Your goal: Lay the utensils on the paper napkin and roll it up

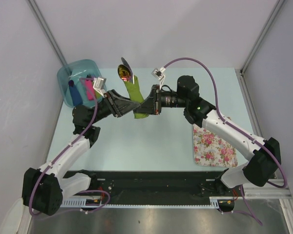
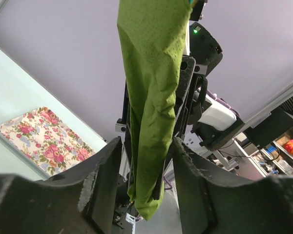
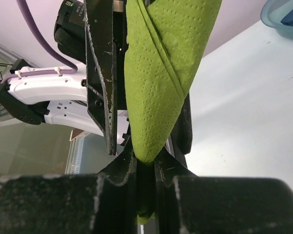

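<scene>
Right gripper [image 3: 145, 168]: fingers [image 3: 119, 170] pinched almost together on the lower tip of the paper napkin [image 3: 161, 73]; green paper squeezed in the narrow slit between them.
Left gripper [image 2: 146, 144]: fingers [image 2: 105, 185] set about a roll's width apart, either side of the napkin's lower half; one finger touching the paper, the other just beside it; firm grip cannot be told.
Paper napkin: olive green, dimpled, rolled into a long narrow bundle with a diagonal overlap; held off the table between the two grippers, tilted, top end leaning toward the far left in the top view.
Utensils [image 1: 124, 69]: a shiny spoon bowl and at least one other utensil standing out of the roll's upper end; the rest hidden inside the paper; number of pieces inside cannot be told.
Arms: both reaching in from their sides, wrists meeting near the table's middle, toward the far side.
Table [image 1: 151, 141]: pale blue-green top.
Floral mat [image 1: 214, 146]: white with pink flowers, flat at the right side, under the right arm.
Blue bin [image 1: 78, 73]: translucent, far left corner; blue roll [image 1: 74, 92] and pink roll [image 1: 89, 89] inside.
</scene>
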`<state>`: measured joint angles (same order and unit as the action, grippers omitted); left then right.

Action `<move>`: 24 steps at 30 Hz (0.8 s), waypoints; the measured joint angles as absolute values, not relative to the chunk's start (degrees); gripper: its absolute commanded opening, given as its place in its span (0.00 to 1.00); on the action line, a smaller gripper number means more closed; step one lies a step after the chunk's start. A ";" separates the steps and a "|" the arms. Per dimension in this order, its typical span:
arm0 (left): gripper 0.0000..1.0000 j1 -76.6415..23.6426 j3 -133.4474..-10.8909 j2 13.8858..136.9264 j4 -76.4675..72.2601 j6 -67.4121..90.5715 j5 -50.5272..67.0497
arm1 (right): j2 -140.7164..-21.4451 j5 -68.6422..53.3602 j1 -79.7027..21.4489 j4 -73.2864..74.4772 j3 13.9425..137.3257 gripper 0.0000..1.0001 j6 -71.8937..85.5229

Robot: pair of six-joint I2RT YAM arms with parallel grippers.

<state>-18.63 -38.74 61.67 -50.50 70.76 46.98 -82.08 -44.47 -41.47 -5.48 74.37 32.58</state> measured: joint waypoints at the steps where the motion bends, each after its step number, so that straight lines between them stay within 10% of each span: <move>1: 0.52 -18.63 -38.79 61.73 -50.52 71.02 46.83 | -82.08 -44.47 -41.50 -5.50 74.37 0.00 32.60; 18: 0.00 -18.61 -39.79 62.74 -51.92 72.44 46.35 | -82.08 -44.21 -41.65 -5.32 74.37 0.01 32.62; 24: 0.00 -18.00 -39.79 62.81 -51.42 71.70 46.74 | -82.08 -44.05 -41.67 -4.91 74.37 0.46 32.01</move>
<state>-18.00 -39.79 62.81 -51.42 71.70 46.74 -82.08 -44.05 -41.67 -4.91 74.37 32.01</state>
